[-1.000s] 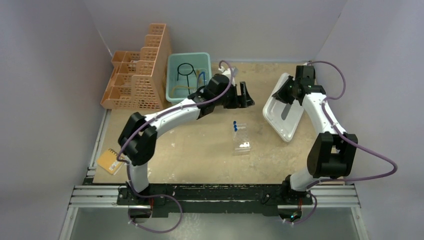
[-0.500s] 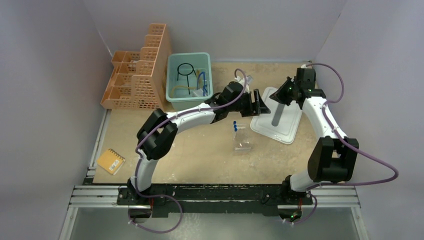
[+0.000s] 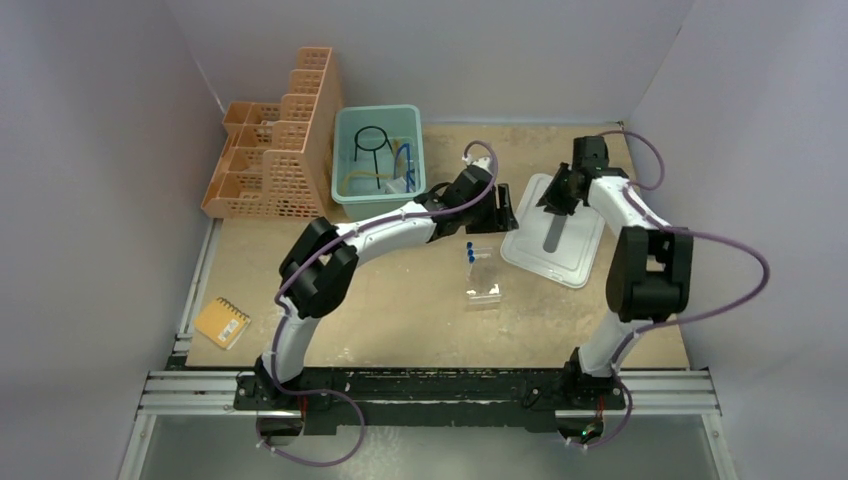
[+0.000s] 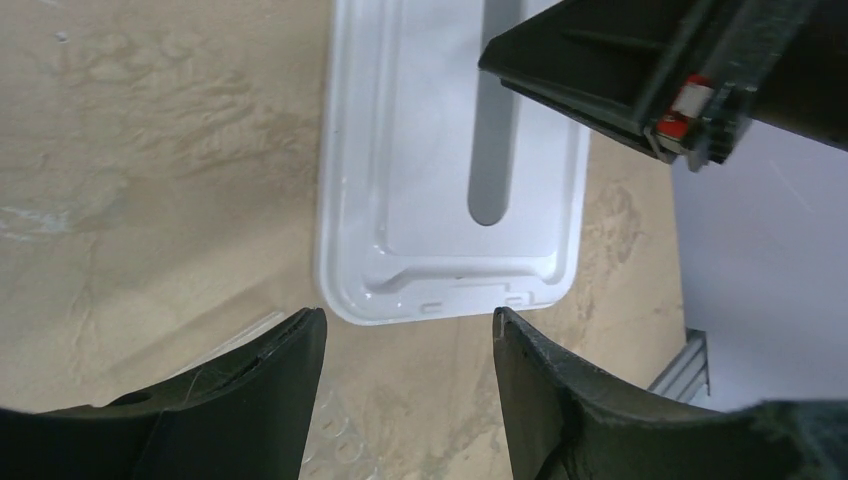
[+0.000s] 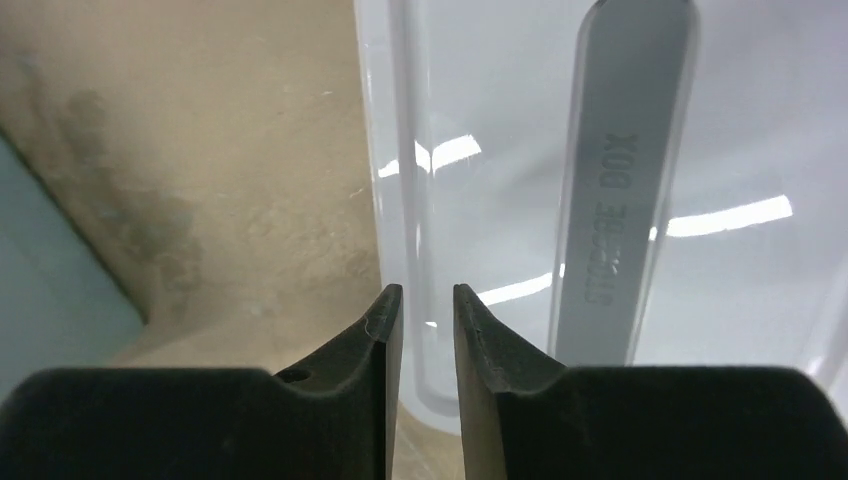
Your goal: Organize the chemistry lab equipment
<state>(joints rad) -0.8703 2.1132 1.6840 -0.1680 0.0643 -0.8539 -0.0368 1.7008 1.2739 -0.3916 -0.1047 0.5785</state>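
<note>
- My left end effector (image 3: 508,210) is spread wide and holds nothing. It hovers, just beside the left edge of the white lid (image 3: 575,255), which lies flat on the table (image 3: 400,300) to the right of the teal bin (image 3: 345,190).
- My right end effector (image 3: 553,195) hangs over the lid's far left part, fingers nearly together with only a thin gap. In my wrist view the rim runs into that gap, but I cannot tell whether I am pinching it or merely hovering above it.
- I judge the step to be getting a firm hold on the lid so it can go to the bin, which holds the black wire ring (image 3: 372,140).
- A flat lid offers only its thin rim, so I should come in level with the table, get one finger under the lip and bite on a straight stretch, not a corner.
- My two end effectors are close together, so only one should move at a time.
- The blue-capped tubes (image 3: 470,255) and the clear rack (image 3: 485,290) lie loose near the lid's left edge, so my left arm must not sweep them.
</note>
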